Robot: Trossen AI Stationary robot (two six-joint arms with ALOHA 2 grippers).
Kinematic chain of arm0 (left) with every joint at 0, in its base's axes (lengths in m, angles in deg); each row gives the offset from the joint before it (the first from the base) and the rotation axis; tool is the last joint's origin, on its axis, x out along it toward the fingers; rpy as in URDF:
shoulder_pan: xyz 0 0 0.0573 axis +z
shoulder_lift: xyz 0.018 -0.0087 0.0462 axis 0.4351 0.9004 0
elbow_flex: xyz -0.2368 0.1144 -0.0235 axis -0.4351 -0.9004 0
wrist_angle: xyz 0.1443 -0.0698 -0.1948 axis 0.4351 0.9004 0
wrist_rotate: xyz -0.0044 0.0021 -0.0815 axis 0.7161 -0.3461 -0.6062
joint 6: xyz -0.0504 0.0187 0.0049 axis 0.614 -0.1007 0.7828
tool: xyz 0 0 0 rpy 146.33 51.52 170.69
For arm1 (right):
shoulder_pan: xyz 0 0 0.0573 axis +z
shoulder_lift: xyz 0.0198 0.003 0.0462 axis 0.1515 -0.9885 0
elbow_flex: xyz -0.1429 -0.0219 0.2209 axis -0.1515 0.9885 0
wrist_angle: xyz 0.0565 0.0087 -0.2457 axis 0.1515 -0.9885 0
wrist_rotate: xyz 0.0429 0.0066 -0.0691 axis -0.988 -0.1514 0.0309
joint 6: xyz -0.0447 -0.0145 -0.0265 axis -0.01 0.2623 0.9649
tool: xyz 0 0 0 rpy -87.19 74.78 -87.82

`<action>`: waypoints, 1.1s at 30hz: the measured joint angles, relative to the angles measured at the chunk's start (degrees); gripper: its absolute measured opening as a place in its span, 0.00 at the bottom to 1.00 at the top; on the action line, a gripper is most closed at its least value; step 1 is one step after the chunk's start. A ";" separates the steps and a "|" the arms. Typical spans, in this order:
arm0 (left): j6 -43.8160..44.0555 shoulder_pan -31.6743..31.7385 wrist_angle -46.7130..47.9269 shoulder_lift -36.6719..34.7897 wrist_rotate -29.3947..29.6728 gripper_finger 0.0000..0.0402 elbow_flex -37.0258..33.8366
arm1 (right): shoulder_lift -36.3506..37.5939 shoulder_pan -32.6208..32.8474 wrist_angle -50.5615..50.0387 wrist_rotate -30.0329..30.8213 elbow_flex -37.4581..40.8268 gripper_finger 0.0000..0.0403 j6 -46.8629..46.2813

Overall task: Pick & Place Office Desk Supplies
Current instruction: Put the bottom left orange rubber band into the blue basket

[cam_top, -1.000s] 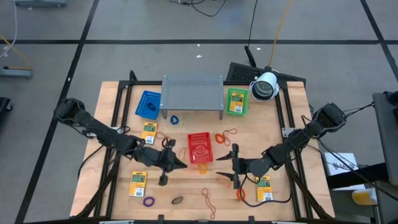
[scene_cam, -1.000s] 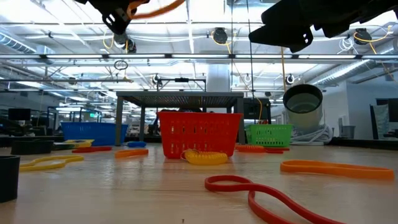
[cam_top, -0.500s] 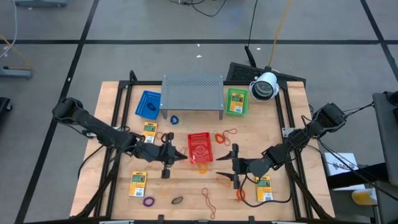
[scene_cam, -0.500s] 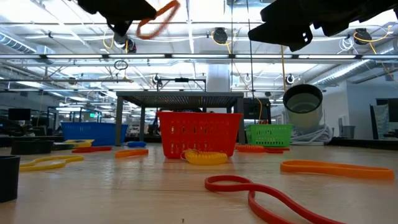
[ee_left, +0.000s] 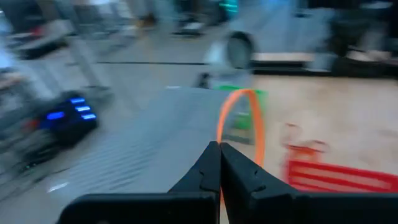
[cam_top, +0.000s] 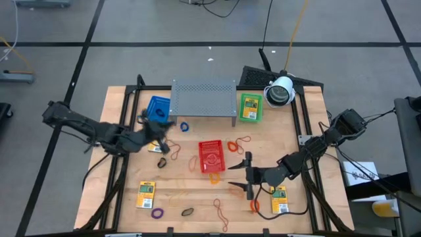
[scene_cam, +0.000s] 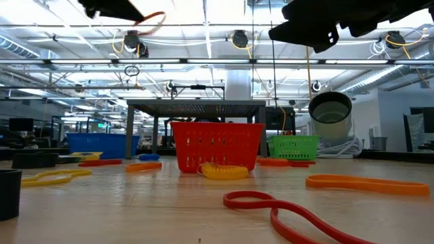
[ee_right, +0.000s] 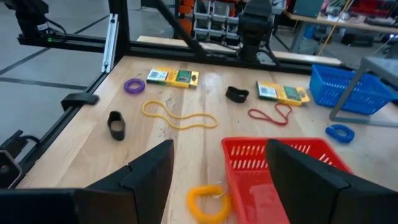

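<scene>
Your left gripper (cam_top: 160,133) is hanging above the table's left half, just near of the blue basket (cam_top: 156,110), with its fingers (ee_left: 214,171) pressed together on an orange rubber band (ee_left: 242,127); in the left wrist view the loop is standing up from the closed tips, and in the low view the same band (scene_cam: 150,17) is showing high above the table under the dark arm. Your right gripper (cam_top: 247,176) is waiting over the near right part of the table, just right of the red basket (cam_top: 211,156), with its jaws spread apart and nothing between them; in the right wrist view its two fingers (ee_right: 149,171) are framing the red basket (ee_right: 283,165) and a yellow band (ee_right: 207,202) lying against that basket's near side. The grey perforated rack (cam_top: 204,97) is standing at the far middle of the table, with the green basket (cam_top: 249,107) to its right. Four yellow-and-green packets are lying flat: one (cam_top: 157,139) partly under your left gripper, one (cam_top: 146,193) near left, one (cam_top: 280,199) near right, and one inside the green basket. Loose bands are lying scattered on the wood: a blue one (cam_top: 184,126) by the rack, a purple one (cam_top: 157,213) and a black one (cam_top: 188,212) at the near edge, a tan one (cam_top: 220,212) beside them, and orange ones (cam_top: 239,144) right of the red basket.
</scene>
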 joint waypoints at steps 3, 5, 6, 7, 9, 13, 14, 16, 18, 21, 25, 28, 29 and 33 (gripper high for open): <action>3.63 0.12 5.52 -3.39 7.45 0.00 0.00 | 0.00 -1.04 1.53 -0.11 0.00 0.61 1.69; 6.78 0.59 9.25 -5.16 11.57 0.00 -0.02 | 0.00 -1.82 1.92 -0.17 0.00 0.61 2.33; 8.37 0.97 11.09 -5.92 12.70 0.00 -0.01 | 0.00 -2.22 1.90 -0.21 0.00 0.61 2.48; 9.95 1.50 12.80 -6.52 13.49 0.00 -0.02 | 0.00 -2.68 1.86 -0.22 -0.01 0.61 2.48; 12.91 3.03 16.19 -7.34 14.36 0.00 0.00 | 0.00 -3.61 1.88 -0.30 -0.02 0.61 2.48; 18.32 7.91 22.61 -7.70 14.47 0.00 -0.02 | 0.00 -5.29 1.87 -2.40 -0.02 0.61 2.48; 19.18 9.52 23.97 -7.68 14.04 0.00 -0.02 | 0.00 -5.73 1.88 -3.76 -0.02 0.61 2.53; 20.92 13.01 26.41 -7.62 12.30 0.00 -0.02 | 0.00 -6.49 1.88 -6.16 -0.02 0.61 2.71; 21.83 16.80 28.16 -7.54 9.89 0.00 -0.02 | 0.00 -7.02 1.88 -6.69 -0.02 0.61 2.61; 21.95 22.26 30.07 -7.52 6.47 0.00 -0.02 | 0.00 -7.37 1.87 -6.80 -0.02 0.61 2.32; 19.23 29.11 30.35 -7.52 0.88 0.00 -0.02 | 0.00 -7.35 1.85 -7.98 -0.02 0.61 2.20; 16.82 33.88 30.31 -7.50 -2.87 0.00 -0.02 | 0.00 -7.35 1.85 -7.94 -0.02 0.61 2.05; 16.09 35.38 30.26 -7.50 -4.22 0.00 -0.02 | 0.00 -7.35 1.84 -7.94 -0.02 0.61 2.05; 12.77 40.82 30.14 -6.76 -9.64 0.00 -0.02 | 0.00 -7.37 1.83 -7.93 -0.02 0.61 2.04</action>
